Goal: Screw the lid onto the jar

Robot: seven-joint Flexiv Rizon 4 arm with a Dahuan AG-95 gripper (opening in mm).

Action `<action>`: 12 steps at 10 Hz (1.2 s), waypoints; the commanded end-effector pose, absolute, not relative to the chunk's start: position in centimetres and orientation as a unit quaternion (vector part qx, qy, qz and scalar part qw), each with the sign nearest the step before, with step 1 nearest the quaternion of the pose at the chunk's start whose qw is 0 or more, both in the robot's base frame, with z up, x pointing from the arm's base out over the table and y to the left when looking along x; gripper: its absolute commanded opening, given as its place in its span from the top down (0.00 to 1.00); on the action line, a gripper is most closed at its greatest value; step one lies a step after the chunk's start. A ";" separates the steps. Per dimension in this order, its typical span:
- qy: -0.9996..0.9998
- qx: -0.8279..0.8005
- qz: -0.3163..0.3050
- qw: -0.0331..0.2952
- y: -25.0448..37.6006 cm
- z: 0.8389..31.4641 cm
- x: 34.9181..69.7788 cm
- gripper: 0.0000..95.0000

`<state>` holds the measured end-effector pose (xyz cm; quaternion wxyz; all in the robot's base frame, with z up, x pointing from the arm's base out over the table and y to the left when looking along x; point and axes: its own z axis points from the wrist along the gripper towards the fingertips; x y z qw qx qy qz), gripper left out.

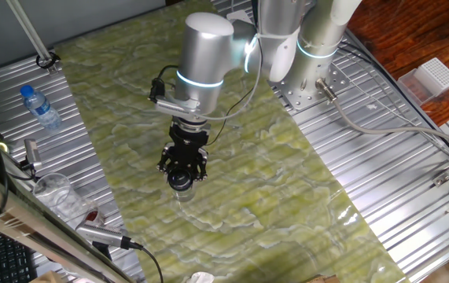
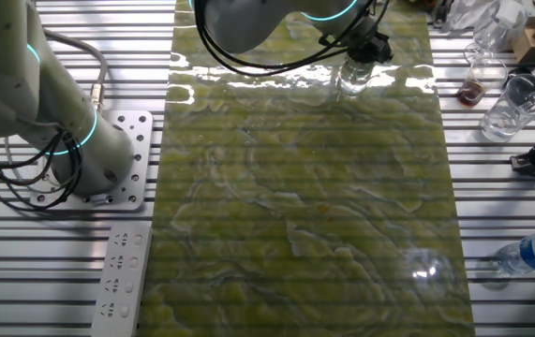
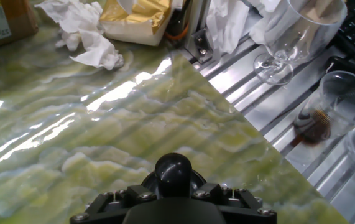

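Gripper points down at a slant and looks closed around the small black lid, so it can twist it. Right under the lid stands the clear jar, on the green bench mat.

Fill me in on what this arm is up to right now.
The single arm has its hand lowered over a small clear jar standing on the green marbled mat. In the hand view, the black lid sits right at the fingertips, so it appears to be held on top of the jar, likely for screwing it on. How far the lid is threaded cannot be told. A blue-capped water bottle and a wine glass sit off to the sides, untouched.
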<state>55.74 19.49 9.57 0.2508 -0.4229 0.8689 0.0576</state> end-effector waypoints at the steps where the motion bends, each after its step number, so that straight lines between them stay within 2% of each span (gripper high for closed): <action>1: 0.867 -0.423 0.071 0.253 19.7 10.2 55.2 0.40; 12: 0.870 -0.411 0.060 0.265 19.6 10.3 55.2 0.40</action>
